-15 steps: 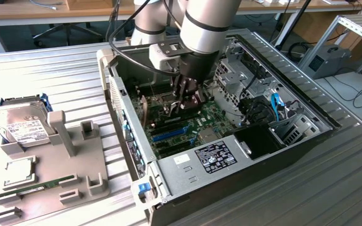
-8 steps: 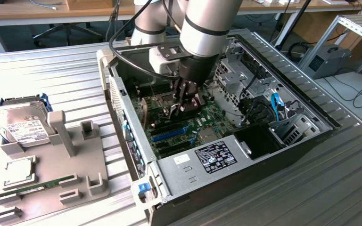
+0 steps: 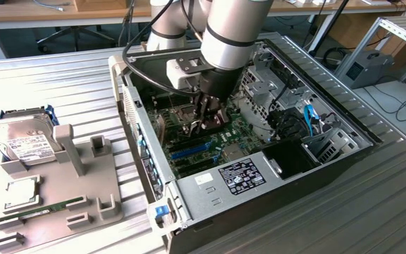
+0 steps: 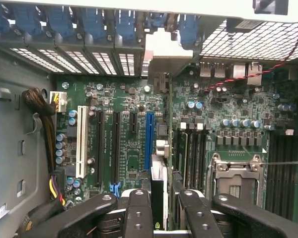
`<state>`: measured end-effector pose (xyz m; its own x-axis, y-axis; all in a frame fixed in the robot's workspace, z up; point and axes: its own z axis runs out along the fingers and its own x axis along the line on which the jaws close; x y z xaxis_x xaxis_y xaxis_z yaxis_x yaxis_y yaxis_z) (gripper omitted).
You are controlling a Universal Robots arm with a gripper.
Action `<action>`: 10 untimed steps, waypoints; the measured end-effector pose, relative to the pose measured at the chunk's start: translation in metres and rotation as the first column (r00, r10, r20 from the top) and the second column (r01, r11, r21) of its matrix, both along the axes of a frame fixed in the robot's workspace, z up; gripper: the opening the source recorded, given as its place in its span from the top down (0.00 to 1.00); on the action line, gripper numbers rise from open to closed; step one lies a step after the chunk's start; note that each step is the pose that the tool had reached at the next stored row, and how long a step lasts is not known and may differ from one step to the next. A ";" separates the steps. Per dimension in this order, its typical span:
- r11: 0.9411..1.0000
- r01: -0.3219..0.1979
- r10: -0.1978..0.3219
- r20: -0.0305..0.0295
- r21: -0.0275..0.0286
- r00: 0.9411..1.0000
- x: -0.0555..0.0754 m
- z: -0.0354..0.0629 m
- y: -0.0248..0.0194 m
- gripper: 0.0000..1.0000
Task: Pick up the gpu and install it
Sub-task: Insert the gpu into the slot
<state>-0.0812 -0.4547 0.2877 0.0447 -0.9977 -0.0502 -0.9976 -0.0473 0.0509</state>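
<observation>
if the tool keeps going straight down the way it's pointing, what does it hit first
Most likely the motherboard inside the computer case: the tool points down at it, holding the gpu on edge over the slots, though depth is unclear.

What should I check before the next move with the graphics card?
1. Grip: the graphics card sits edge-on between the fingers of the tool, which looks closed on it. Ok.
2. Orientation: the card's silver bracket points at the rear openings of the case. Ok.
3. Alignment: the card runs right alongside the blue slot. Whether it is over that slot or the next one: cannot tell.
4. Seating: the bottom edge of the card is hidden. Cannot tell.
5. Wires: the red-black wire lies apart from the card. Ok.
6. Loose parts: the hard drive stays outside the case. Ok.
</observation>
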 end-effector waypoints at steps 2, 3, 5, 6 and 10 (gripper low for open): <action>1.000 0.000 0.000 0.000 -0.002 1.000 -0.001 -0.0017 -0.0002 0.74; 1.000 0.000 0.000 0.000 -0.004 1.000 -0.001 -0.0022 -0.0003 0.74; 1.000 0.000 0.000 0.000 -0.014 1.000 -0.004 -0.0047 -0.0003 0.74; 1.000 0.002 -0.002 0.000 -0.017 1.000 -0.006 -0.0056 -0.0003 0.74; 1.000 0.005 -0.005 0.000 -0.026 1.000 -0.009 -0.0085 -0.0003 0.74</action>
